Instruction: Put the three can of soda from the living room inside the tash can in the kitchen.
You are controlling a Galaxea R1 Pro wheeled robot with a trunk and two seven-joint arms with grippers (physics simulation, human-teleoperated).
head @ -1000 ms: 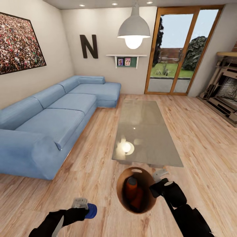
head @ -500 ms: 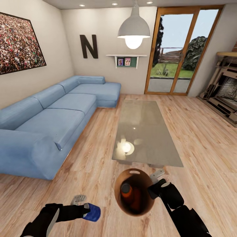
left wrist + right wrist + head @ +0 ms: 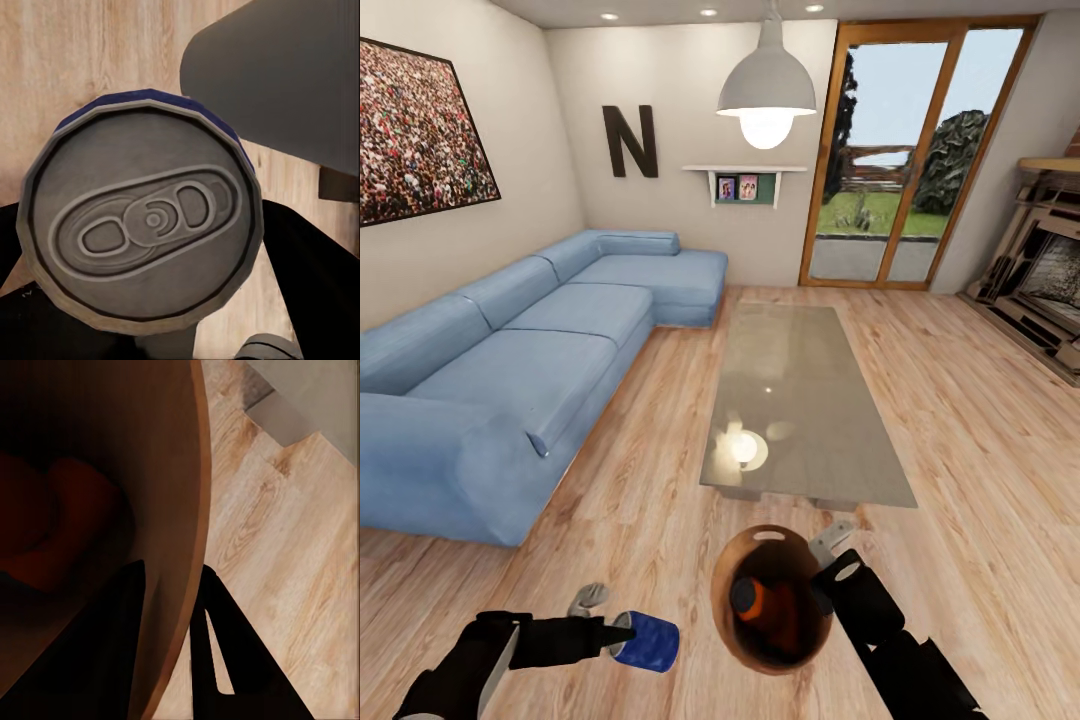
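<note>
**Inspector A:** Item 1, the blue can (image 3: 644, 641). Location?

**Inspector B:** Clamped in the left gripper (image 3: 622, 634), lying roughly sideways, low over the plank floor (image 3: 980, 440), a little apart from the bin on its left. The left wrist view shows its silvery pull-tab end (image 3: 142, 229) square to the camera, dark fingers on either side of the body. Grasp looks secure.

**A:** The bin?

**B:** The trash can (image 3: 772, 598) is held off the floor by the right gripper (image 3: 822, 585), which is pinched on the rim: in the right wrist view one dark finger (image 3: 112, 652) sits inside the copper wall, the other outside. The bin tips its mouth toward the camera. Orange cans (image 3: 765, 603) lie inside; I judge 2, though the shapes merge in the shadow.

**A:** Surroundings?

**B:** Still the living room. Glass table (image 3: 800, 400) just beyond the bin, blue sofa (image 3: 530, 370) to the left, glass doors (image 3: 905, 150) at the far wall. No kitchen in sight.

**A:** Step in hand?

**B:** My judgement: loading can 3 of 3. The other 2 appear already binned.

**A:** Requirement for the next move?

**B:** Carry the blue can across to the right until it is over the open mouth, clear the near rim, then let go. The bin is tilted, so the drop should be aimed well inside the opening. Risk: striking the rim and rolling away. Transport to the kitchen remains outstanding.
</note>
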